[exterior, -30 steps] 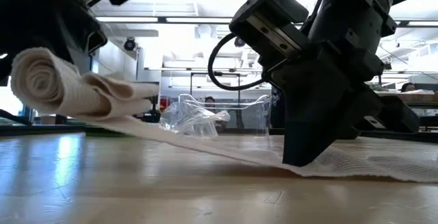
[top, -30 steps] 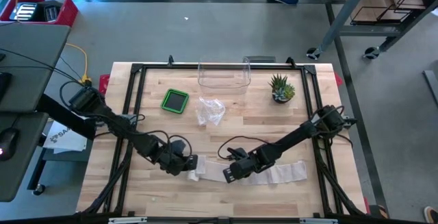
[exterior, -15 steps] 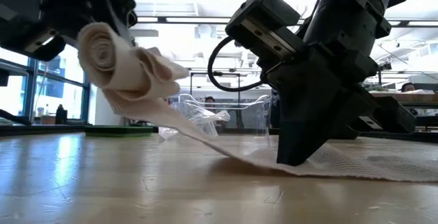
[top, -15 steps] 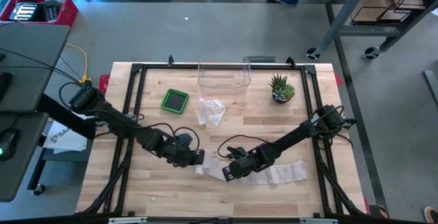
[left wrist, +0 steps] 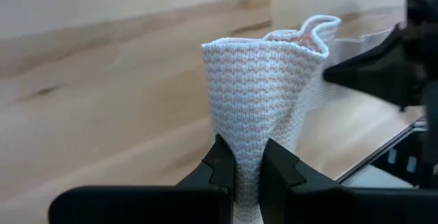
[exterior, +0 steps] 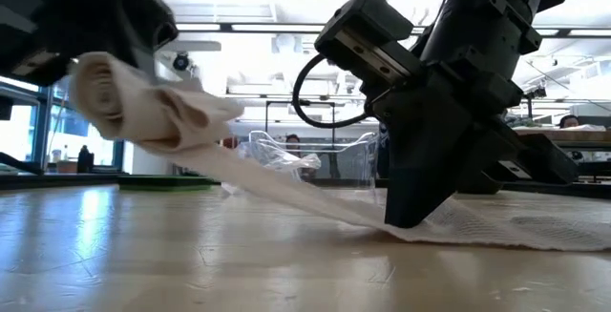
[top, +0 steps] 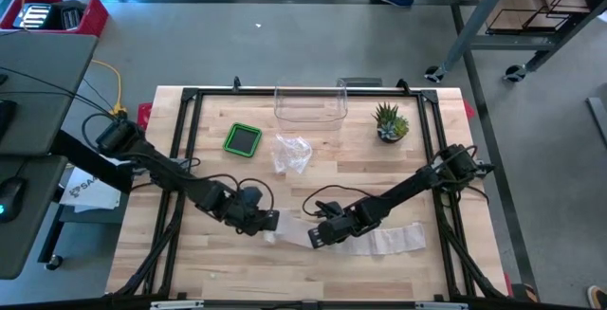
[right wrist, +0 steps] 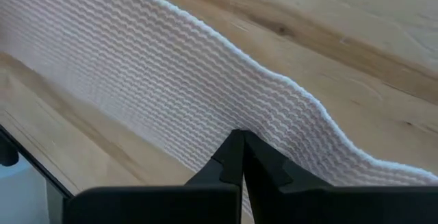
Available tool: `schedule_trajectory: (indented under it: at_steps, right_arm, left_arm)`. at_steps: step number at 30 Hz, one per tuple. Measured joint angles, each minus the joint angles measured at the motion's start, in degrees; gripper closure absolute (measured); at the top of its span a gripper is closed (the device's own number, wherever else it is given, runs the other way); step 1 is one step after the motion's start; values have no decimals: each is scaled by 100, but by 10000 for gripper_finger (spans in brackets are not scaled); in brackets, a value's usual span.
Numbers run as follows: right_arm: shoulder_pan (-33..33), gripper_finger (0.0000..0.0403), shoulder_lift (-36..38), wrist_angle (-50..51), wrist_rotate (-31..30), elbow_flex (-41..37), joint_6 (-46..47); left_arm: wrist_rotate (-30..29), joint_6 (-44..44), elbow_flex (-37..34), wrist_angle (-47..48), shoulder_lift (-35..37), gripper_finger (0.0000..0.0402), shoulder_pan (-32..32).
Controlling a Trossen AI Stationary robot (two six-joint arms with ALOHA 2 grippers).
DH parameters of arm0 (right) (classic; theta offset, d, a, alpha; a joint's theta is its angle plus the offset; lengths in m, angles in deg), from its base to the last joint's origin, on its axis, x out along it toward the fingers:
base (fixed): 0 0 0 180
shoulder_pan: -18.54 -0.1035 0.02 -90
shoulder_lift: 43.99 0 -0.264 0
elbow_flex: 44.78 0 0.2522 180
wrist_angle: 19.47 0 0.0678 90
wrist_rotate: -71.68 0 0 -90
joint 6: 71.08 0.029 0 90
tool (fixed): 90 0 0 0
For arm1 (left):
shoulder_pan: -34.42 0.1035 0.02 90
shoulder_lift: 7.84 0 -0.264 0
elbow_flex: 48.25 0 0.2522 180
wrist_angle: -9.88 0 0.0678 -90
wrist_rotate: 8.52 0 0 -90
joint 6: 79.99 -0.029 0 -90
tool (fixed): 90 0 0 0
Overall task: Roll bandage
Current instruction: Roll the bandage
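White knit bandage [exterior: 286,183] runs across the front of the table [top: 417,173], part rolled and part still flat. My left gripper [left wrist: 248,176] is pinched tight on the roll [exterior: 119,102], fingers [left wrist: 217,169] clamped on the wound end, and carries it clear of the wood so it can turn without dragging. From the roll the strip slopes down to my right gripper [right wrist: 241,157], whose closed tips press onto the cloth against the table; I judge that is to pin the strip and keep it taut, so each wrap lies snug. Beyond that pin the loose tail [top: 398,241] lies flat toward the right edge. The roll looks a bit lopsided, with a fold poking out on one side, so the winding may come out uneven unless tension holds. Much of the length is still unwound. Behind, well clear of the work, sit a crumpled wrapper [top: 291,153], a clear box [top: 309,106], a green lid [top: 243,139] and a small plant [top: 390,122].
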Motion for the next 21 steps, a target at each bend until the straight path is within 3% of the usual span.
schedule_trajectory:
  at_steps: [10,21]
  right_arm:
    - [163,403,-146,-615,5,37,9]
    - [442,403,-1158,-49,598,1574,-874]
  left_arm:
    - [2,1167,2,807,0,378,-885]
    - [71,2591,-13,1373,0,378,-1748]
